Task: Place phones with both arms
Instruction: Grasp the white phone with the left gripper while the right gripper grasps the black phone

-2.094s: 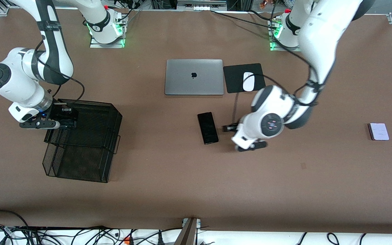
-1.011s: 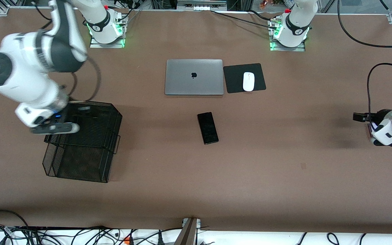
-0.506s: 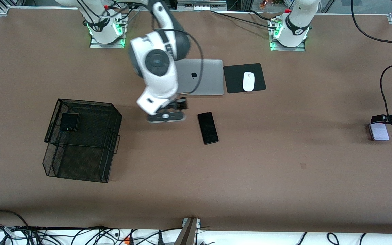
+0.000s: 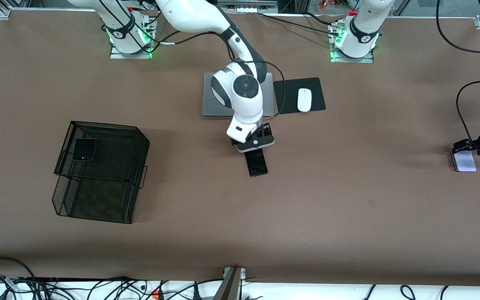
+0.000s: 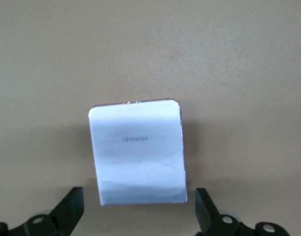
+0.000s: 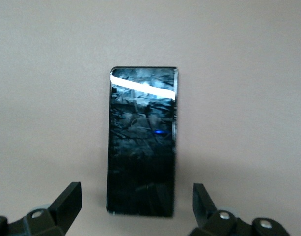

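Observation:
A long black phone (image 4: 257,163) (image 6: 142,142) lies flat mid-table, nearer the front camera than the laptop. My right gripper (image 4: 255,146) (image 6: 136,204) hovers over its end, open, one finger on either side and neither touching it. At the left arm's end of the table lies a pale lavender phone (image 4: 464,161) (image 5: 136,152). My left gripper (image 4: 470,147) (image 5: 138,216) is open just above it, with the fingers (image 5: 69,211) wide of its edges. A squarish black phone (image 4: 84,149) rests in the black mesh basket (image 4: 117,162).
A grey laptop (image 4: 217,100) sits closed, partly under the right arm. Beside it a white mouse (image 4: 304,100) lies on a black pad (image 4: 286,96). The mesh basket stands toward the right arm's end of the table.
The right arm left the squarish black phone in the basket and swung to the long black phone. The left arm settled lower over the lavender phone.

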Available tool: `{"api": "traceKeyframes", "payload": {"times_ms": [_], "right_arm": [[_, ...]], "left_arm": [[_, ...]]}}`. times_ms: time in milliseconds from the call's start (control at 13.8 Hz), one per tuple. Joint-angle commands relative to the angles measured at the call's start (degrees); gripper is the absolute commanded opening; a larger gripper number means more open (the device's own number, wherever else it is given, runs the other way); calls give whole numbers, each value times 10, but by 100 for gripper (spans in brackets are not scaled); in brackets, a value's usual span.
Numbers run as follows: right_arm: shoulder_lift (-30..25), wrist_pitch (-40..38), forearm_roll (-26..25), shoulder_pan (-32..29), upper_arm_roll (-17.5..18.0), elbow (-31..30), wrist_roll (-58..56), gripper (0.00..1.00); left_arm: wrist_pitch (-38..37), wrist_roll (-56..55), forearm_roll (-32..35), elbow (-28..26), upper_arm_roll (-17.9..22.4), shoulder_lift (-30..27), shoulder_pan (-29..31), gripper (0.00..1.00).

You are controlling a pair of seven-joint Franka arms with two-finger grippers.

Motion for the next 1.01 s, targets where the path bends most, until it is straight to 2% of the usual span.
{"api": "traceKeyframes", "payload": {"times_ms": [0, 722, 794, 867, 939], "right_arm": [[37, 26, 3, -8, 7, 36, -6, 100], [65, 55, 3, -9, 8, 35, 6, 100], [65, 55, 4, -9, 8, 35, 6, 98], [65, 55, 4, -9, 8, 35, 6, 78], [64, 53, 5, -9, 8, 35, 6, 48]], "left_arm": [[8, 4, 4, 0, -10, 1, 5, 100], [71, -12, 0, 26, -10, 43, 4, 100], [72, -16, -1, 26, -10, 42, 2, 100], [72, -17, -1, 26, -10, 43, 2, 100], [73, -17, -1, 26, -10, 43, 3, 87]]}}
